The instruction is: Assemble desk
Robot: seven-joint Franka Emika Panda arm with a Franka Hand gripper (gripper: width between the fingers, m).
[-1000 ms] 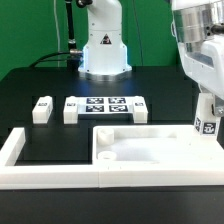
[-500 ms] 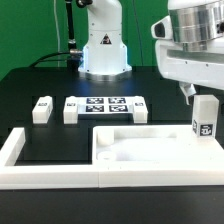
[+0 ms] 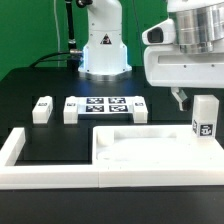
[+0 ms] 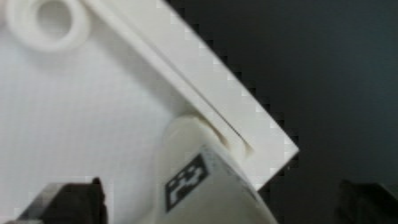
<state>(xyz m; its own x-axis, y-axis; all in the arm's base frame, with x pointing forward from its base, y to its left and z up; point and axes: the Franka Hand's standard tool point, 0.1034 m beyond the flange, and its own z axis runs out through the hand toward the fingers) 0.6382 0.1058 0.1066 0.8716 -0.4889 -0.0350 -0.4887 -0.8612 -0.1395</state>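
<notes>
At the front of the black worktop [image 3: 40, 75], the desk's tabletop [image 3: 150, 150] is lying flat with its rim up, nestling against the low white border wall [image 3: 25, 150]. One leg [image 3: 205, 117] is standing upright just beside the tabletop's far rim, toward the exterior view's right, and is showing its tag. Three more legs [image 3: 42, 108] [image 3: 70, 108] are sitting well apart from it, next to the marker board [image 3: 105, 105]. The gripper [image 3: 182, 98] is hovering close above the standing leg, fingers spread wide and grasping nothing.
</notes>
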